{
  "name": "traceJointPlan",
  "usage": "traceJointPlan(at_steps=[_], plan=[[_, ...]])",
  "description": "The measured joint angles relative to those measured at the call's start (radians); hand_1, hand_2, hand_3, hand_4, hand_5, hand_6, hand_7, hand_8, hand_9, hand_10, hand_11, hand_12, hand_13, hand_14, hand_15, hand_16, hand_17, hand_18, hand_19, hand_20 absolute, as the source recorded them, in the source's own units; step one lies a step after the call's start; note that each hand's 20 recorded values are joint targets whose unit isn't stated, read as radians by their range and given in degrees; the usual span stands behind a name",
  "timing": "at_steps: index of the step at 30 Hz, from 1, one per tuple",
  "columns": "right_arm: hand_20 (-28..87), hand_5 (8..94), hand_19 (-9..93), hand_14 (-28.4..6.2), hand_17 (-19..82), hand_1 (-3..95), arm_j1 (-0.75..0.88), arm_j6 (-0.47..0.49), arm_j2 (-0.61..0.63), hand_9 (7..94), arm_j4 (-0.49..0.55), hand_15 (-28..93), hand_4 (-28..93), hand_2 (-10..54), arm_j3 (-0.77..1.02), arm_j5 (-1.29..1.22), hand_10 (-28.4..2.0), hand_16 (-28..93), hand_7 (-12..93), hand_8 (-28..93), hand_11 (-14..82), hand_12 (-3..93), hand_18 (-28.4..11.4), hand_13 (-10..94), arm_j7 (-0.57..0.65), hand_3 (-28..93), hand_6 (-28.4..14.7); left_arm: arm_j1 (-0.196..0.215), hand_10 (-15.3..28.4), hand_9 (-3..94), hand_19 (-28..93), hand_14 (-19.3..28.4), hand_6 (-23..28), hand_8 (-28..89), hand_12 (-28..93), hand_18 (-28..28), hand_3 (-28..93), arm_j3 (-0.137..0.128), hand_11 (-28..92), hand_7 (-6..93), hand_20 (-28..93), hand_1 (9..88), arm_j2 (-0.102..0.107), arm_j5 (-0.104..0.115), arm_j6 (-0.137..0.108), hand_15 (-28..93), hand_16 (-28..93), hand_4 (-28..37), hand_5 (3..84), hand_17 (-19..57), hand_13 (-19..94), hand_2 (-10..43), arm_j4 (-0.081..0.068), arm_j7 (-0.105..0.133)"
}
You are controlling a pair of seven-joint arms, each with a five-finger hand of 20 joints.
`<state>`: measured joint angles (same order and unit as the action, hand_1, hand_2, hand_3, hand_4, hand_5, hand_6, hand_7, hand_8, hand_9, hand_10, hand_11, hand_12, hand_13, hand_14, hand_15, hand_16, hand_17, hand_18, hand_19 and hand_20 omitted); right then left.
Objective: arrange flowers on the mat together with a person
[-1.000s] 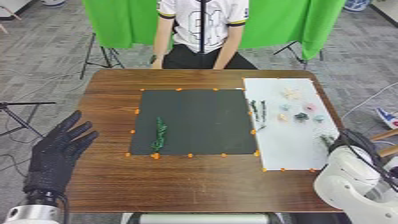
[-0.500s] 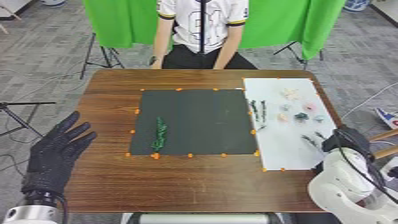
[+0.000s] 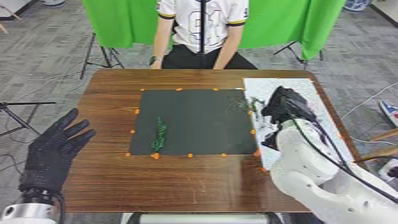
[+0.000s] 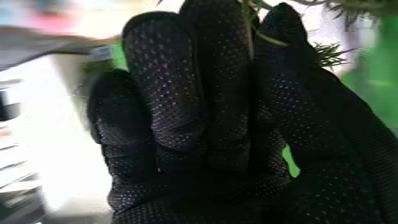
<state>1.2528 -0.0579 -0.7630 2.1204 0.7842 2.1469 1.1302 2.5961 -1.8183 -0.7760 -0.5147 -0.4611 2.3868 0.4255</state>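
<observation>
My left hand (image 3: 58, 145) is open at the table's left side, beside the dark mat (image 3: 200, 127). A green leafy stem (image 3: 161, 134) lies on the mat's lower left part. Above the white sheet, my right hand (image 3: 286, 106) has its fingers and thumb closed on a fine-leaved green sprig (image 3: 240, 104), which sticks out over the mat's right edge. In the right wrist view, the right hand (image 4: 204, 110) has the sprig's thin stem between fingers and thumb, and green leaves (image 4: 330, 54) show past the thumb. The hand and arm hide most of the small flowers.
The white sheet (image 3: 259, 86) lies right of the mat, under my right arm. Orange markers (image 3: 155, 156) line the mat's border. The brown table (image 3: 169, 187) extends in front of the mat, and a green cloth (image 3: 120, 30) hangs behind the table.
My right hand has moved from the sheet's near right edge forward and left, carrying the sprig towards the dark mat. My left hand has barely moved, and the stem on the mat lies unchanged.
</observation>
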Motion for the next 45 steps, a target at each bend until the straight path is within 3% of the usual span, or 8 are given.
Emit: traceJointPlan(at_steps=[10, 16, 30, 33, 37, 45], plan=[[16, 91.6, 93, -8.5, 52, 55.7, -0.264, 0.061, -0.205, 93.7, -0.147, 55, -25, -9.5, -0.219, -0.061, -10.6, 19, 15, 4, 30.1, 19.6, -19.9, 85, -0.049, 60, 1.8, -0.017, 15.6, 30.3, 38, 21.9, 6.4, -9, 11, 17.2, 75, -0.003, 21, 10.8, 15, 21.8, -0.001, -0.022, 0.0, 47, -7, -24.9, 32.4, -9.7, 20, 8.8, 0.004, -0.043], [17, 91.9, 93, -8.5, 52, 54.7, -0.357, 0.096, -0.308, 93.7, -0.257, 56, -25, -9.5, -0.333, -0.111, -10.7, 19, 16, 4, 30.2, 19.4, -20.2, 85, -0.053, 60, 1.8, -0.027, 15.6, 30.3, 38, 21.9, 6.4, -9, 11, 17.2, 75, 0.0, 21, 10.8, 15, 21.7, 0.002, -0.027, 0.0, 47, -7, -24.8, 32.4, -9.7, 20, 8.7, 0.006, -0.046], [22, 93.6, 93, -9.3, 52, 49.1, -0.372, 0.246, -0.42, 93.7, -0.376, 57, -23, -9.5, -0.437, -0.112, -11.4, 19, 18, 2, 35.2, 18.0, -21.8, 86, -0.034, 62, 1.6, -0.096, 15.6, 30.3, 38, 21.9, 6.4, -9, 11, 17.3, 76, 0.038, 21, 10.8, 14, 21.8, 0.008, -0.048, 0.001, 47, -7, -24.3, 32.4, -9.7, 20, 8.6, 0.004, -0.06], [24, 93.7, 93, -9.7, 52, 47.0, -0.372, 0.264, -0.425, 93.7, -0.388, 57, -23, -6.8, -0.453, -0.112, -11.6, 19, 19, -1, 36.6, 17.4, -22.2, 87, -0.03, 63, 2.0, -0.099, 15.6, 30.3, 38, 21.9, 6.4, -9, 11, 17.2, 76, 0.038, 21, 10.8, 14, 21.9, 0.008, -0.048, 0.001, 47, -7, -24.0, 32.4, -9.7, 20, 8.4, 0.004, -0.06], [25, 93.7, 93, -9.5, 53, 44.0, -0.374, 0.284, -0.43, 93.7, -0.399, 57, -23, -3.0, -0.474, -0.117, -11.4, 19, 21, -14, 37.2, 17.1, -22.2, 87, -0.019, 61, 2.5, -0.111, 15.6, 30.3, 38, 21.8, 6.4, -9, 11, 17.2, 76, 0.054, 21, 10.7, 15, 22.0, 0.013, -0.048, 0.001, 47, -7, -23.8, 32.4, -9.7, 20, 8.2, -0.002, -0.06], [23, 89.6, 93, -9.6, 56, 39.5, -0.367, 0.295, -0.447, 93.7, -0.396, 55, -22, 0.4, -0.469, -0.137, -11.9, 19, 14, -13, 33.8, 16.4, -21.1, 88, -0.012, 56, 0.2, -0.132, 15.5, 30.3, 38, 21.8, 6.5, -9, 11, 17.2, 75, 0.074, 21, 10.7, 15, 22.3, 0.037, -0.046, 0.001, 47, -7, -23.5, 32.5, -9.7, 20, 8.1, -0.007, -0.057]])
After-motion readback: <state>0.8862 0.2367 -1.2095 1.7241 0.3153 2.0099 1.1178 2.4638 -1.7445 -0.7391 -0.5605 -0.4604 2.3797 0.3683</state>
